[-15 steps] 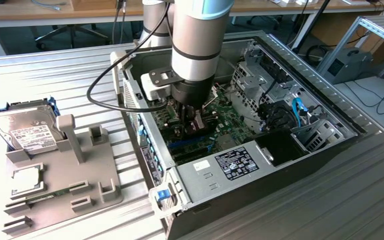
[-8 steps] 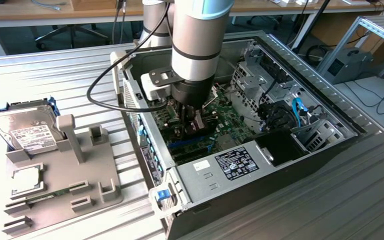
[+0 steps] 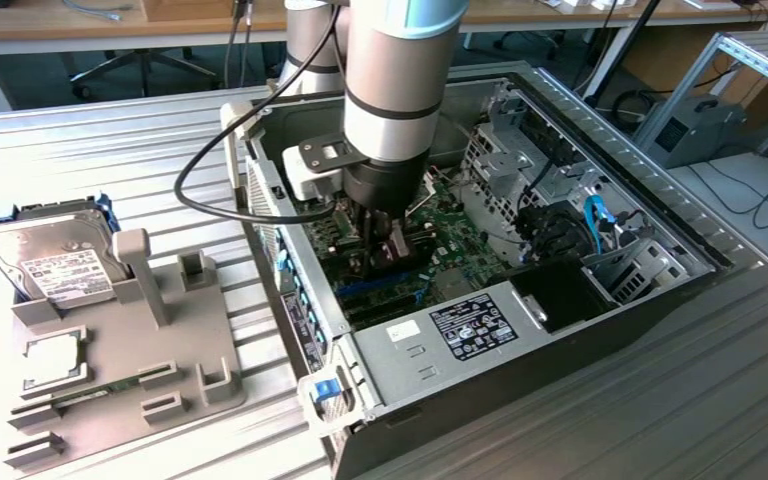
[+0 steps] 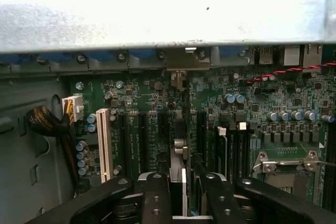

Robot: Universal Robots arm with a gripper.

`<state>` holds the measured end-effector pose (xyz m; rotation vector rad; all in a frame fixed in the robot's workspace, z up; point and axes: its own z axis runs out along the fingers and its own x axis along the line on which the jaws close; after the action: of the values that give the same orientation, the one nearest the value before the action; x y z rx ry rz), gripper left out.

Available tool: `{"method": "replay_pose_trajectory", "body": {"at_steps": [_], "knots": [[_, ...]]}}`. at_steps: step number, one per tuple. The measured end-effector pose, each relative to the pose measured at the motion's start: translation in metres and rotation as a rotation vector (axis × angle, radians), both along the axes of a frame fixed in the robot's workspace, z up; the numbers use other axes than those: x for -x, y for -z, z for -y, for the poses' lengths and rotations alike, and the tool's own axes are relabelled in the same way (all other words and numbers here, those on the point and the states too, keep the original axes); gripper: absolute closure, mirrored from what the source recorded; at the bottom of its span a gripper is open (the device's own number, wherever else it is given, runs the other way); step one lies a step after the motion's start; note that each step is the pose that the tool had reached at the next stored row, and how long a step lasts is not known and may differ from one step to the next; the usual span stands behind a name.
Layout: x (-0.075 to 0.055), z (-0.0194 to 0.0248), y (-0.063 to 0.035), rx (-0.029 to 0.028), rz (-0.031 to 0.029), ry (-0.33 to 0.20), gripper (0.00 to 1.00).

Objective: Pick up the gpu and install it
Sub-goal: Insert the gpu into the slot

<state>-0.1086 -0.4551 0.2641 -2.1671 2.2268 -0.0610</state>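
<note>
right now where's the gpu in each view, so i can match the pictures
Exterior view: the gpu is near the picture's middle, inside the open case, low over the boards.
Wrist view: the gpu is seen edge-on, gripped between the two black fingers, pointing along the expansion slots.
Shared landmark: the green motherboard.

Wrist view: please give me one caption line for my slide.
Pincer shut on the gpu, held edge-on over the green motherboard and its slots inside the open computer case.
</note>
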Motion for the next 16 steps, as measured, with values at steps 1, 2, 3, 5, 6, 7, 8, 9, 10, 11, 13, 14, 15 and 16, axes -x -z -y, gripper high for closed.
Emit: {"method": "replay_pose_trajectory", "body": {"at_steps": [1,2,3,5,6,7,8,9,10,11,13,14,15,16], "knots": [[-0.0001,-0.0001,0.0,0.0,0.0,0.0,0.73],[-0.0001,-0.0002,0.0001,0.0,0.0,0.0,0.73],[-0.0002,-0.0003,0.0004,0.0,0.0,0.0,0.73],[-0.0002,-0.0004,0.0013,-0.0001,0.0,0.0,0.73],[-0.0002,-0.0005,0.0016,0.0,0.0,0.0,0.73],[-0.0002,-0.0005,0.002,0.0001,-0.0001,0.0,0.73],[-0.0002,-0.0006,0.0023,0.0001,-0.0001,0.0,0.73],[-0.0002,-0.0006,0.0026,0.0002,-0.0001,0.0,0.73],[-0.0002,-0.0008,0.0029,0.0001,-0.0001,0.0,0.73],[-0.0002,-0.0007,0.0032,0.0001,-0.0001,0.0,0.73],[-0.0002,-0.0008,0.0039,0.0002,-0.0001,0.0,0.73],[-0.0002,-0.0009,0.004,0.0002,-0.0001,0.0,0.73],[-0.0002,-0.0009,0.0041,0.0002,-0.0001,0.0,0.73],[-0.0002,-0.0009,0.0041,0.0002,-0.0001,-0.001,0.73]]}}
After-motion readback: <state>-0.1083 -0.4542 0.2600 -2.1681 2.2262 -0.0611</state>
